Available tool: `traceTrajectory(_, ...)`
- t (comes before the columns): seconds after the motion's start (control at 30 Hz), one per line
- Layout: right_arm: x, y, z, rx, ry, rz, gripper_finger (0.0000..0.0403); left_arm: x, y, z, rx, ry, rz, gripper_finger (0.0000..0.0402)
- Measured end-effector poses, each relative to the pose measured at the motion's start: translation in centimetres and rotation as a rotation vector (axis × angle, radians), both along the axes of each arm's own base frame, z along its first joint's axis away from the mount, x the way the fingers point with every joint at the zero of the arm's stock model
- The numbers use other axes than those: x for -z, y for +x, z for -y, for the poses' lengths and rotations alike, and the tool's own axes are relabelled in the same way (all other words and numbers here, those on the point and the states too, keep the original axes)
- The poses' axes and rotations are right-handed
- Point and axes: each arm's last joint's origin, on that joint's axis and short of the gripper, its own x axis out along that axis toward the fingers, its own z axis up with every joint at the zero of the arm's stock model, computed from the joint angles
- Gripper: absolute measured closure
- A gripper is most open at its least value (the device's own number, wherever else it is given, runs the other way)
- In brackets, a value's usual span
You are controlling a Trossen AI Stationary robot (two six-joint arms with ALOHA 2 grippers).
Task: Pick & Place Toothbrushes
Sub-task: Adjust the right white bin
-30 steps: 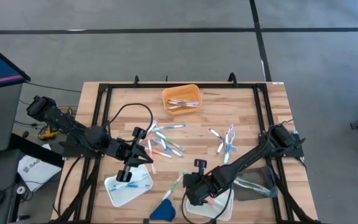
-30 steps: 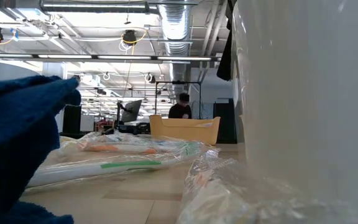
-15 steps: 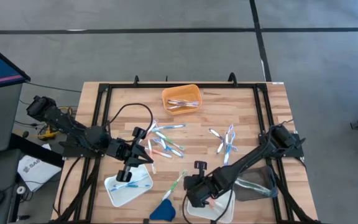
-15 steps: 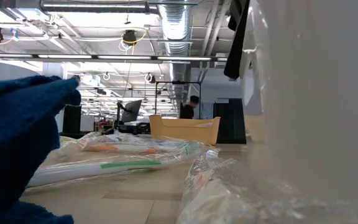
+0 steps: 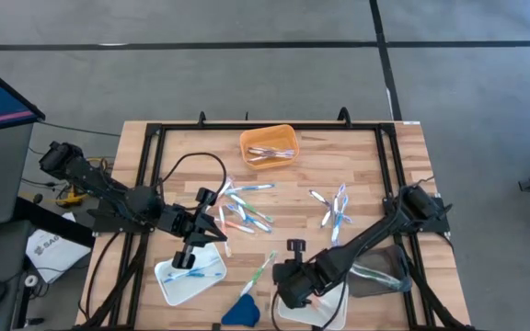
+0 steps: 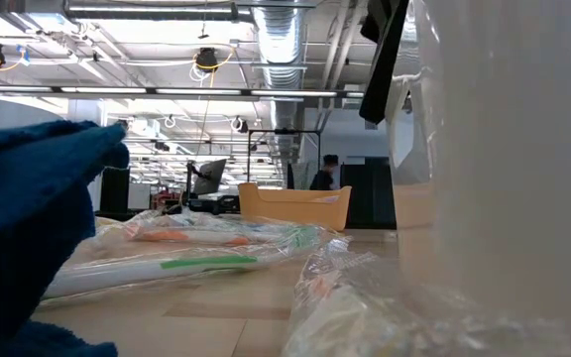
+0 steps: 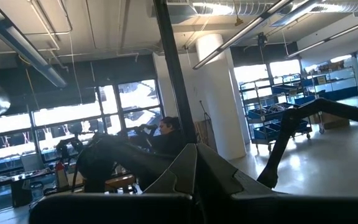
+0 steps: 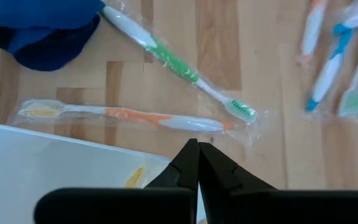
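Note:
Wrapped toothbrushes lie loose on the wooden table in two clusters (image 5: 244, 211) (image 5: 335, 207). A green one (image 8: 179, 65) and an orange one (image 8: 123, 116) lie near the blue cloth (image 5: 240, 311). More toothbrushes lie in the orange tray (image 5: 268, 144) and in the left white tray (image 5: 190, 274). My right gripper (image 8: 197, 150) is shut with nothing between its fingers. It slants down over the far rim of the right white tray (image 8: 36, 158). My left gripper (image 5: 221, 230) is shut, raised above the table and tipped upward into the room (image 7: 196, 168).
A dark clear-walled container (image 5: 380, 269) sits under the right arm at the table's right. A black frame (image 5: 155, 133) runs around the tabletop. In the low view the white tray's wall (image 6: 513, 178) fills the right side. A person (image 6: 325, 174) stands in the room behind.
My right gripper has rolled a little about its own line over the right white tray and has stayed shut. In the low view the dark arm part at the top stands farther right than before. The person in the background has walked to the right.

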Motion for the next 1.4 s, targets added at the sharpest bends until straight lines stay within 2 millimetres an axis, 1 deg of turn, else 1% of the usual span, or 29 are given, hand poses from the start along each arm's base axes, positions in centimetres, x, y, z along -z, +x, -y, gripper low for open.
traceTrajectory(0.2,-0.1,-0.3,-0.4,-0.005,-0.084,0.045,0.0403,0.0,0.1,-0.1,-0.023,-0.006,-0.006,0.0401)
traceTrajectory(0.43,-0.1,-0.2,-0.2,0.002,-0.129,0.064,0.0403,0.3,0.2,-0.5,-0.180,0.002,-0.044,0.0401)
traceTrajectory(0.57,-0.2,-0.4,-0.4,-0.021,-0.155,0.071,0.0403,0.1,-0.1,-0.9,-0.241,-0.003,-0.078,0.0401)
traceTrajectory(0.7,-0.4,-0.7,-1.4,-0.076,-0.208,0.112,0.0403,-0.2,-1.0,-1.4,-0.248,0.011,-0.122,0.0401)
traceTrajectory(0.87,-1.0,-1.3,-3.3,-0.160,-0.297,0.224,0.0403,-0.4,-2.1,-1.9,-0.238,-0.003,-0.181,0.0401)
traceTrajectory(0.97,-2.0,-1.7,-4.1,-0.205,-0.285,0.278,0.0403,-0.5,-2.5,-2.1,-0.237,0.004,-0.201,0.0401)
traceTrajectory(1.1,-2.9,-1.7,-4.8,-0.238,-0.260,0.340,0.0403,-0.5,-2.6,-2.1,-0.236,0.004,-0.204,0.0401)
traceTrajectory(1.4,-3.1,-1.5,-5.1,-0.291,-0.221,0.353,0.0403,-0.5,-2.6,-2.1,-0.236,0.007,-0.203,0.0401)
